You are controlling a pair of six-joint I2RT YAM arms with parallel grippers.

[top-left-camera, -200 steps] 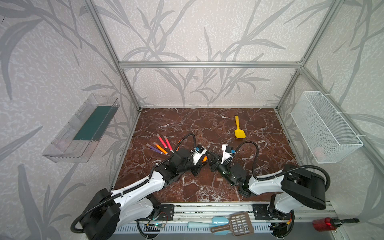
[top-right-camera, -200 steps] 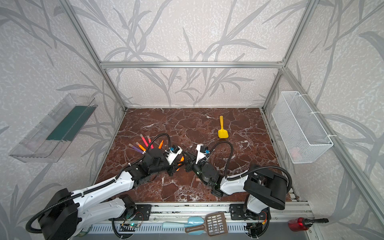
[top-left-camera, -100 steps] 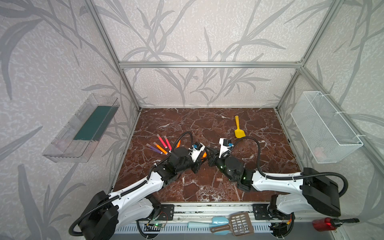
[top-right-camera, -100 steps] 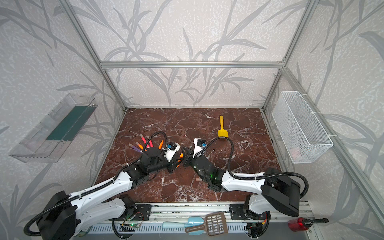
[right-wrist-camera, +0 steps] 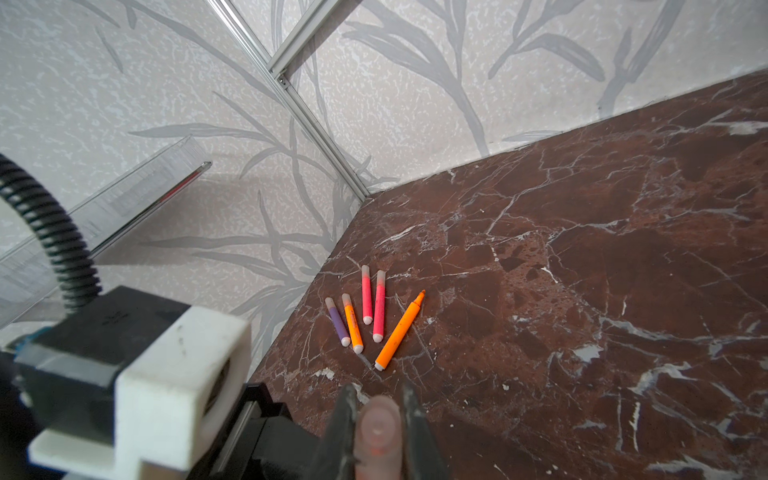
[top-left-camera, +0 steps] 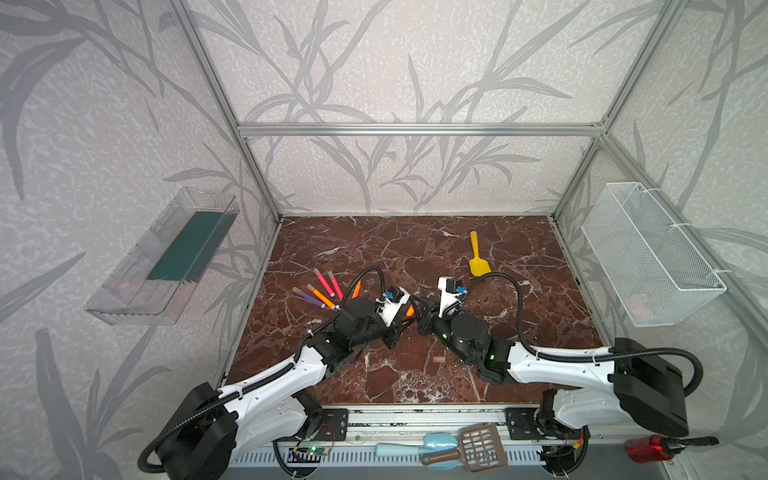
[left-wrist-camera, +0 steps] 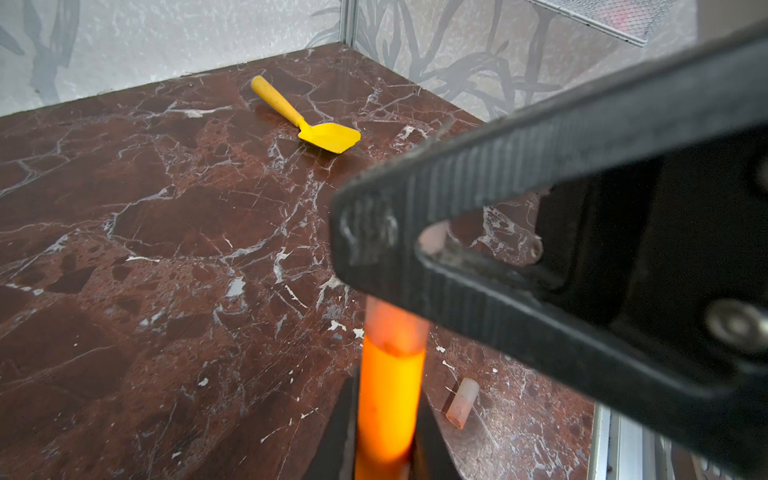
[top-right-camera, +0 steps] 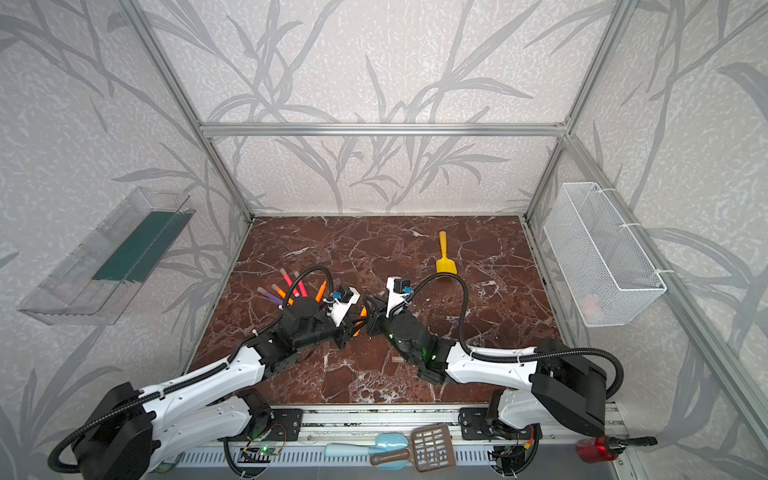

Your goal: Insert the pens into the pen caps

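Orange pen point(left-wrist-camera: 390, 374) pinched tight in our left gripper point(left-wrist-camera: 388, 419), aloft on the arms' side of the yellow shovel point(top-left-camera: 478, 262), its tip inside the cap point(right-wrist-camera: 379, 432) our right gripper point(right-wrist-camera: 379, 409) squeezes. Any tilt as we push and that cap skews or squirts free. Seating depth? The right finger point(left-wrist-camera: 561, 158) blocks it; both top views bury the joint.

I'm seeing the brown marble tabletop point(top-left-camera: 399, 245) lying open at back centre. A fan of five slim marker pens point(top-left-camera: 324, 282) is taking up the left side, a yellow plastic toy shovel point(top-left-camera: 479, 267) is sitting back right, and a small translucent pinkish cap point(top-left-camera: 437, 359) is lying near the front. The white-and-black left arm point(top-left-camera: 286, 376) and right arm point(top-left-camera: 561, 368) are meeting tip to tip mid-table, barring that lane.
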